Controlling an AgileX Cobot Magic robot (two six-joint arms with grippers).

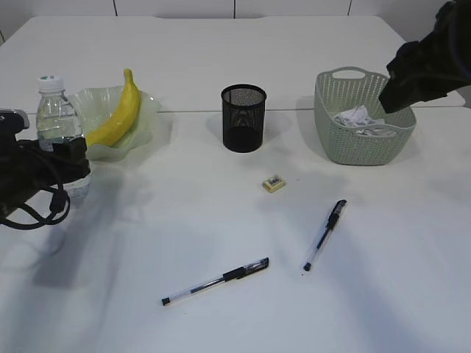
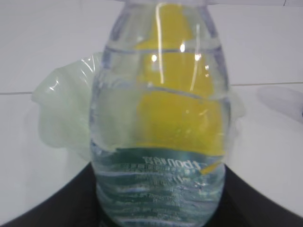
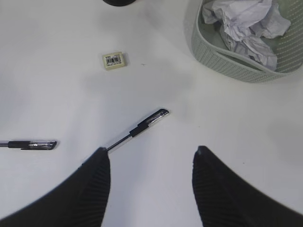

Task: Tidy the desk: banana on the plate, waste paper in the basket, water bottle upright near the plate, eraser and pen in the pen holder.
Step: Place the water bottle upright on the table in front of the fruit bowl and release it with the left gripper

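The clear water bottle [image 1: 57, 116] is held upright in the air just left of the pale green plate [image 1: 151, 110], with my left gripper [image 1: 72, 153] shut on its lower body. In the left wrist view the bottle [image 2: 161, 118] fills the frame between the dark jaws. The banana [image 1: 120, 112] lies on the plate. Crumpled waste paper [image 3: 246, 26] sits in the green basket [image 1: 333, 129]. My right gripper [image 3: 151, 150] hangs open and empty, high over the table near the basket. An eraser [image 3: 113, 60] and two pens [image 3: 139, 128] [image 1: 217, 281] lie on the table, outside the black mesh pen holder [image 1: 243, 118].
The white table has a seam running across behind the pen holder. The second pen [image 3: 28, 144] lies near the front, left of the one under my right gripper. The basket stands at the right rear.
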